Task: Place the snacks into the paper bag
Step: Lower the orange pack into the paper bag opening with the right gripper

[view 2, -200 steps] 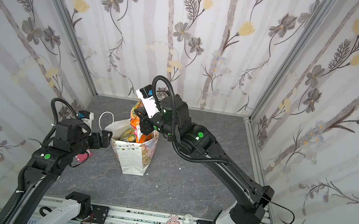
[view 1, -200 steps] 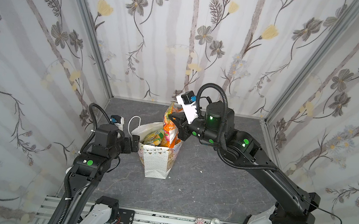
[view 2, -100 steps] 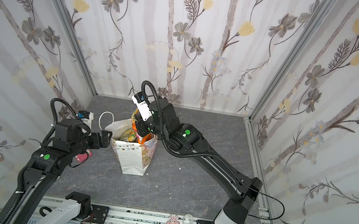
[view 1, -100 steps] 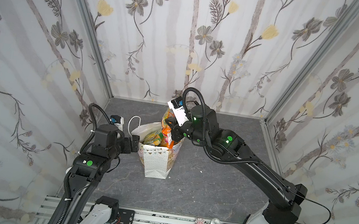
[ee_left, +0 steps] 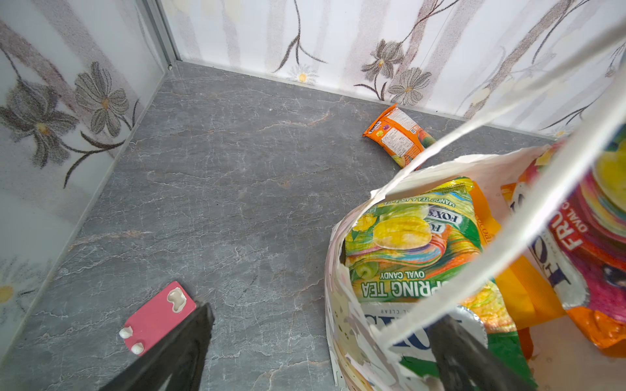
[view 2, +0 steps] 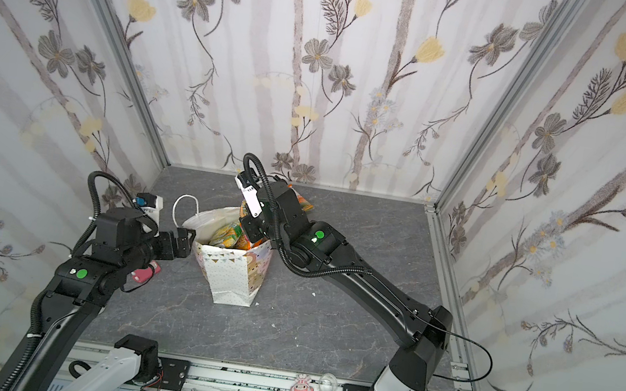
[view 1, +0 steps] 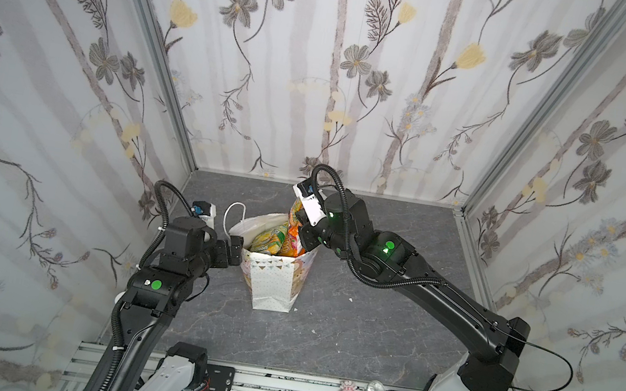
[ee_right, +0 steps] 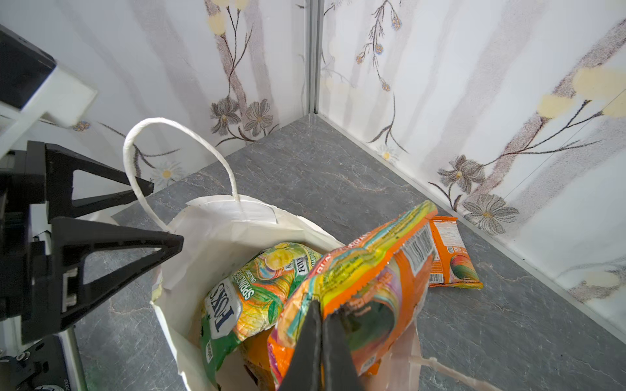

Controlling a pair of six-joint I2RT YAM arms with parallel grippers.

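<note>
One orange packet sits half inside the paper bag's open mouth, pinched at its lower edge by the right gripper's clenched fingers. The left gripper's fingers are spread wide astride the bag's rim. A loose packet lies on the worktop behind the bag.

Centre frame I see the paper bag, white with tiny dots and pastel bunting. The spring-tea packet is green and yellow, the orange packet rainbow-streaked; the table is grey, marble-veined.
</note>
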